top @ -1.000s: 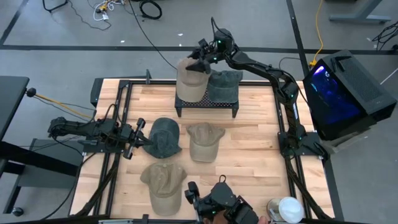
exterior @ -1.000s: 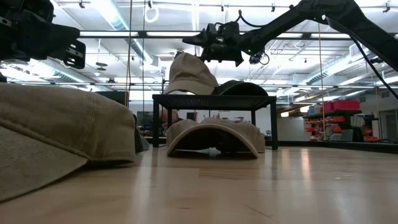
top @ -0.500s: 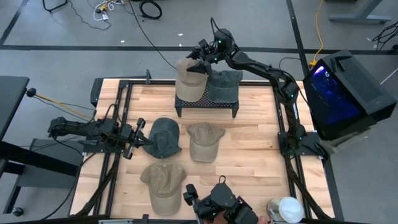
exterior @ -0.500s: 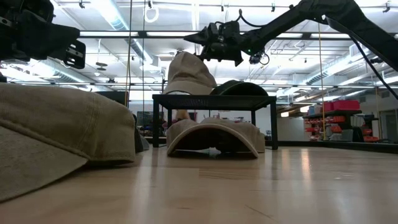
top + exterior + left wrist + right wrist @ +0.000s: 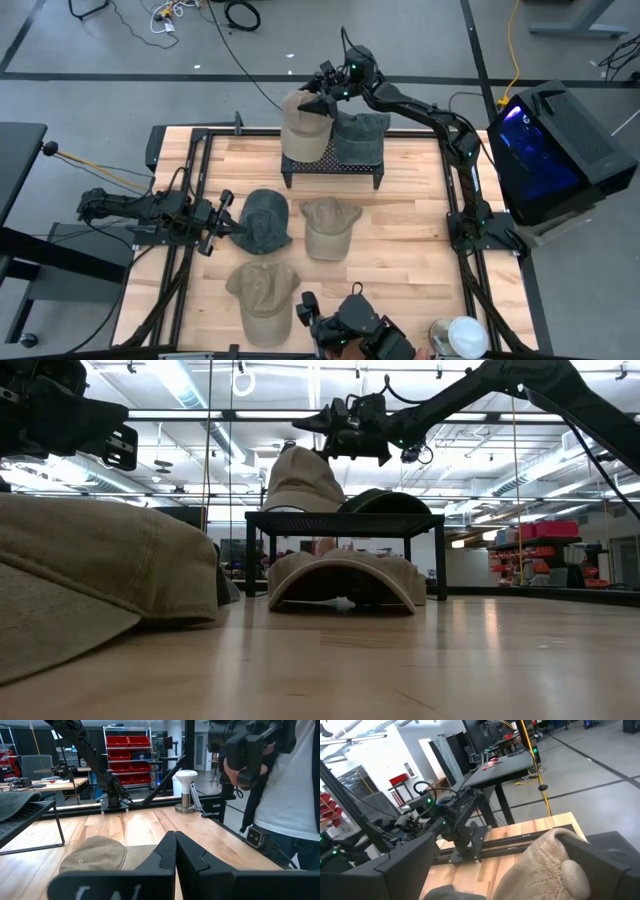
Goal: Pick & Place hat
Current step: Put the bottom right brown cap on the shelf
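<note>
A tan hat [image 5: 305, 128] sits on the left part of a black rack [image 5: 333, 168] at the table's far edge. A grey-green hat [image 5: 360, 135] lies beside it on the rack. My right gripper [image 5: 322, 97] hovers open just above the tan hat's crown [image 5: 547, 862], its fingers [image 5: 405, 865] spread wide on either side of it. In the low view the right gripper [image 5: 345, 440] shows above the tan hat [image 5: 300, 480]. My left gripper [image 5: 226, 215] waits shut at the table's left, its tips next to a dark green hat [image 5: 265, 220].
Two more tan hats lie on the table, one in the middle [image 5: 328, 226] and one near the front edge [image 5: 264, 292]. A person with a camera [image 5: 352, 325] stands at the near edge. A white lamp-like object [image 5: 462, 335] stands at the near right corner.
The tan hat's crown on the rack has rounded out a little beneath my right gripper. Neither arm has moved noticeably.
</note>
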Robot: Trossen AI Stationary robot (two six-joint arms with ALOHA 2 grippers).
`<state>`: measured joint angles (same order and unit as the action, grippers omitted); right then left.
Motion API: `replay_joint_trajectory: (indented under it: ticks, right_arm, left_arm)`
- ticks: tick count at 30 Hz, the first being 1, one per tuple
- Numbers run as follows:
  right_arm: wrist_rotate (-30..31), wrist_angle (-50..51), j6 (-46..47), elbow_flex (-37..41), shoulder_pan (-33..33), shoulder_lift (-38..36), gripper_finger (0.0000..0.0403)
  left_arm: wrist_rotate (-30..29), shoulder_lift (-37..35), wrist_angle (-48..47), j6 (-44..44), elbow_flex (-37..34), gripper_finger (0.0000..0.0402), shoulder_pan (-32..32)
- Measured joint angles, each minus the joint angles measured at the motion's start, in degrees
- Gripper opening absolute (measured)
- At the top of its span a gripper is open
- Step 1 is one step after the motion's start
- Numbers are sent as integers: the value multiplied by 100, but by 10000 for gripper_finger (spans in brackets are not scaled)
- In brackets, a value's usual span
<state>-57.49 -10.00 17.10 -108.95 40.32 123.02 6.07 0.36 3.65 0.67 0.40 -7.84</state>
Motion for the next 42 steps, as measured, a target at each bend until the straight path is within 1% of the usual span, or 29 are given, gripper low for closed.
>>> replay_joint_trajectory:
  ticks: [7, 11, 13, 32, 36, 39, 42]
  right_arm:
    - [-100, 255, -65, 0, -4, 0, 398]
    - [-549, 286, -68, 0, -2, 0, 398]
    - [-601, 282, -109, 0, -4, 0, 398]
    - [-535, 285, -343, 0, -4, 0, 398]
    - [-542, 284, -231, 0, -4, 0, 398]
    - [-544, 280, -124, 0, -4, 0, 390]
    - [-548, 280, -109, 0, -4, 0, 370]
  left_arm:
    - [0, -2, 1, 0, -1, 3, -2]
    - [0, -1, 1, 0, 0, 3, -1]
    - [0, -2, 1, 0, 1, 3, -2]
    - [0, -2, 0, 0, 1, 3, -2]
    - [0, 0, 1, 0, 0, 3, -1]
    - [0, -2, -1, 0, 1, 3, -2]
    - [0, 0, 1, 0, 1, 3, 0]
